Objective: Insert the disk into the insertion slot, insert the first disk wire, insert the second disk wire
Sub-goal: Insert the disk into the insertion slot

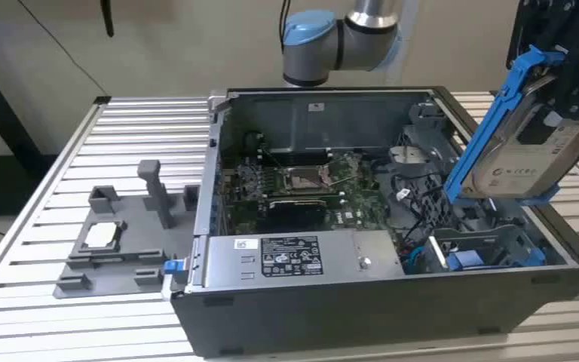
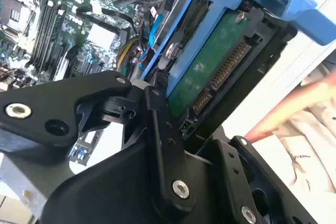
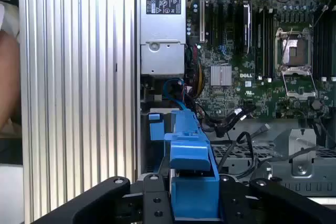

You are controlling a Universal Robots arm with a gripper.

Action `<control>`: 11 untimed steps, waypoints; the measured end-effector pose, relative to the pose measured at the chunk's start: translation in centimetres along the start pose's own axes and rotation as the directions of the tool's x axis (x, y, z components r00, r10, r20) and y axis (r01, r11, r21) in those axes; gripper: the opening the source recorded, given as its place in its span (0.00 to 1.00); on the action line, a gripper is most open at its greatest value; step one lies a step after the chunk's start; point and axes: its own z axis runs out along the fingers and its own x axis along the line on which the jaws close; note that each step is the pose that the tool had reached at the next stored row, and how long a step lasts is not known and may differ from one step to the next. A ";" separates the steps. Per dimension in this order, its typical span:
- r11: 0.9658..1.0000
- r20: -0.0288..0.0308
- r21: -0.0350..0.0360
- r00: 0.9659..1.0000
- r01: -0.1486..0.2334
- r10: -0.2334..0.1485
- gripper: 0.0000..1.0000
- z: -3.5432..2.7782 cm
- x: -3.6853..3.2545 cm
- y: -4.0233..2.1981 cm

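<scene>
Your gripper (image 1: 559,102) grasps disk (image 1: 519,162), holds it tilted on edge above open computer case (image 1: 370,309), at exterior view's right; arm joint (image 1: 315,41) sits behind case's far wall.

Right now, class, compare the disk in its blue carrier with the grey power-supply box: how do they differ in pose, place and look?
The disk hangs tilted, near upright, above the computer case, clamped in the gripper; the power-supply box lies flat inside the case. The disk wears a bright blue frame; the power-supply box is bare grey metal. Both are grey, boxy and carry a white label.
</scene>
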 end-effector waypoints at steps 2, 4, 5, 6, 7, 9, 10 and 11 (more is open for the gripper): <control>1.000 0.000 0.000 1.000 0.000 0.000 0.33 0.00 0.00 0.00; 1.000 0.000 0.000 1.000 0.000 0.000 0.33 0.00 0.00 0.00; 1.000 0.000 0.000 1.000 0.000 0.000 0.33 0.00 0.00 0.00; 1.000 0.000 0.000 1.000 0.000 0.000 0.33 0.00 0.00 0.00; 1.000 0.000 0.000 1.000 0.000 0.000 0.33 0.00 0.00 0.00; 1.000 0.000 0.000 1.000 0.000 0.000 0.33 0.02 0.00 0.00; 1.000 0.000 0.000 1.000 0.000 0.000 0.33 0.04 0.02 0.00; 1.000 0.000 0.000 1.000 0.000 0.000 0.33 0.07 0.04 0.00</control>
